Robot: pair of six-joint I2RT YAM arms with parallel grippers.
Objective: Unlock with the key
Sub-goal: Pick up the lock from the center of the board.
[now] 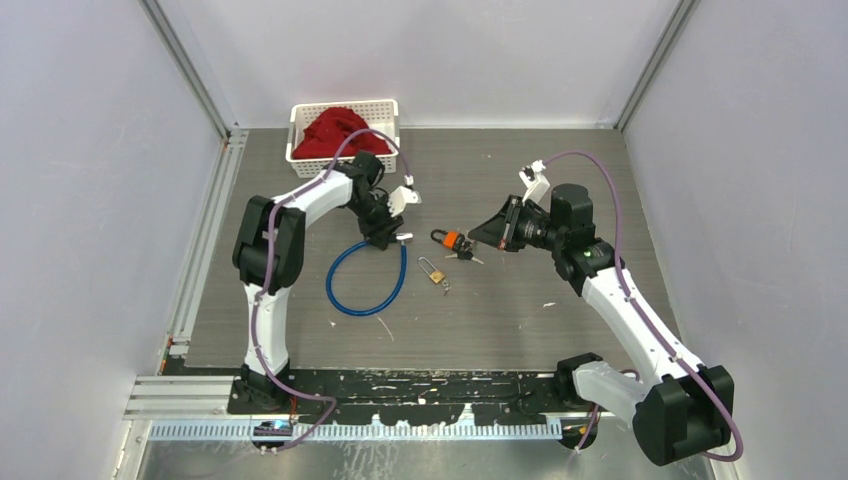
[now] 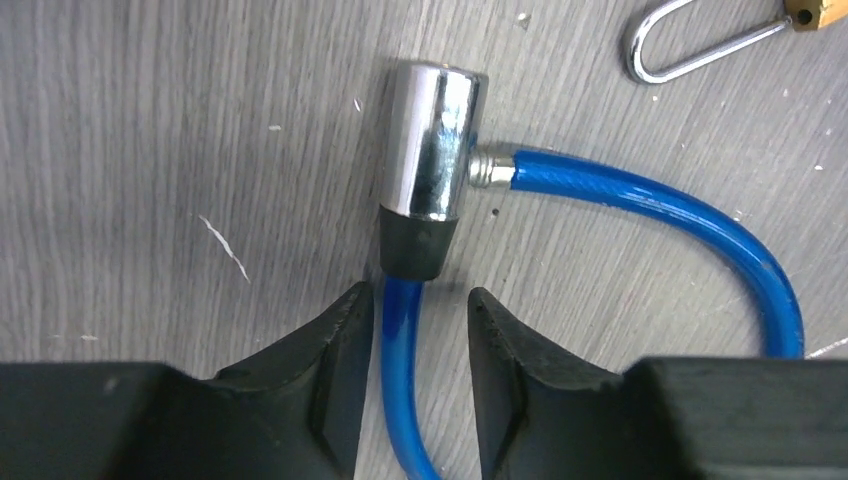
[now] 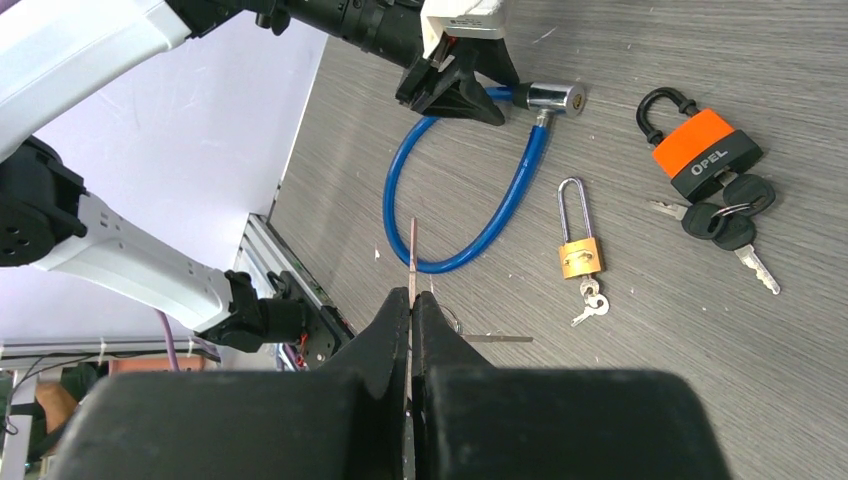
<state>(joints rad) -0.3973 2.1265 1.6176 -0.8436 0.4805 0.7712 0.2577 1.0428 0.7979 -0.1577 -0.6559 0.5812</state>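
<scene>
A blue cable lock [image 1: 365, 292] lies looped on the grey table, its chrome cylinder [image 2: 432, 140] at the loop's top. My left gripper [image 2: 420, 300] stands low over the table and straddles the blue cable [image 2: 405, 340] just below the cylinder's black collar. The left finger nearly touches the cable and a wider gap remains at the right finger. In the top view this gripper [image 1: 388, 236] is at the loop's upper right. My right gripper [image 3: 411, 298] is shut on a thin flat key [image 3: 411, 250], whose blade sticks out past the fingertips. It hovers right of the locks [image 1: 478, 237].
An orange and black padlock [image 3: 705, 150] with black-headed keys [image 3: 725, 220] lies between the arms. A small brass padlock [image 3: 580, 255] with small keys lies nearer the front. A white basket [image 1: 300, 112] holding red cloth stands at the back left.
</scene>
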